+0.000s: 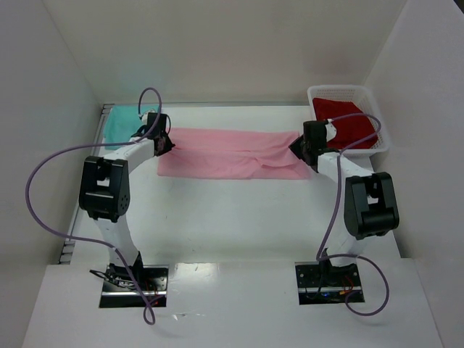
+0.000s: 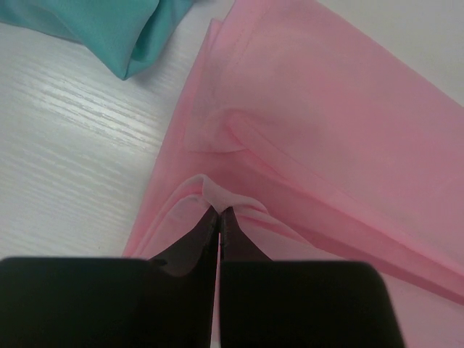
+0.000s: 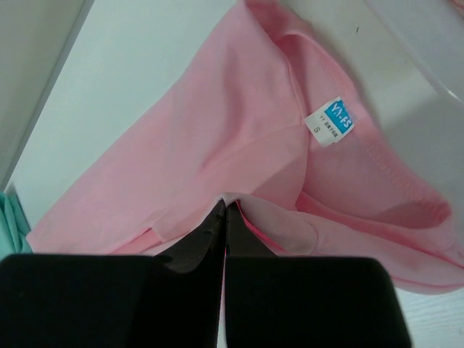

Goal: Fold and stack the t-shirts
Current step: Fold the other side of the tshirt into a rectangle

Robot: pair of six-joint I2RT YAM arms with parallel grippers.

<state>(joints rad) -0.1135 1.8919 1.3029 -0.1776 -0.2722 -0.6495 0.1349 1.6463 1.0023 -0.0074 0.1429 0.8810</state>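
A light pink t-shirt [image 1: 232,154] lies folded into a long band across the middle of the table. My left gripper [image 1: 169,145] is shut on a pinch of its cloth at the left end, seen close up as pink folds [image 2: 304,130] running away from the gripper [image 2: 219,210]. At the right end my right gripper [image 1: 299,150] is shut on the cloth beside the collar; its wrist view shows the gripper [image 3: 226,205] and the pink shirt [image 3: 217,123] with a blue size tag [image 3: 332,119]. A teal t-shirt [image 1: 119,123] lies at the far left. A red t-shirt [image 1: 348,122] fills the basket.
A white plastic basket [image 1: 384,141] stands at the back right against the wall. White enclosure walls close in the table on the left, back and right. The teal cloth [image 2: 123,29] lies just beyond the pink shirt's left end.
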